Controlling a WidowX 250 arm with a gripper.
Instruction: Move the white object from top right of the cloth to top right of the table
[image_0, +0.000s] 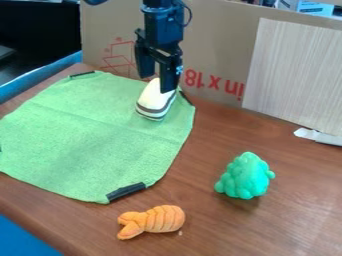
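The black gripper (157, 84) hangs down at the upper middle, over the cloth's top right corner. Its two fingers stand apart, so it is open. The white object (155, 102), rounded with dark stripes around its lower end, lies on the green cloth (87, 130) directly below. Its upper end shows between the fingertips, and the right finger covers a little of its right side. Whether either finger touches it, I cannot tell. The brown wooden table (214, 125) extends right of the cloth.
A green lumpy toy (246, 177) stands on the table at the right. An orange toy (152, 221) lies near the front. Behind are a cardboard wall (220, 45) and a pale panel (294, 75), with a white-and-grey item (317, 136) at its foot. Black clips (126, 191) sit on the cloth's edges.
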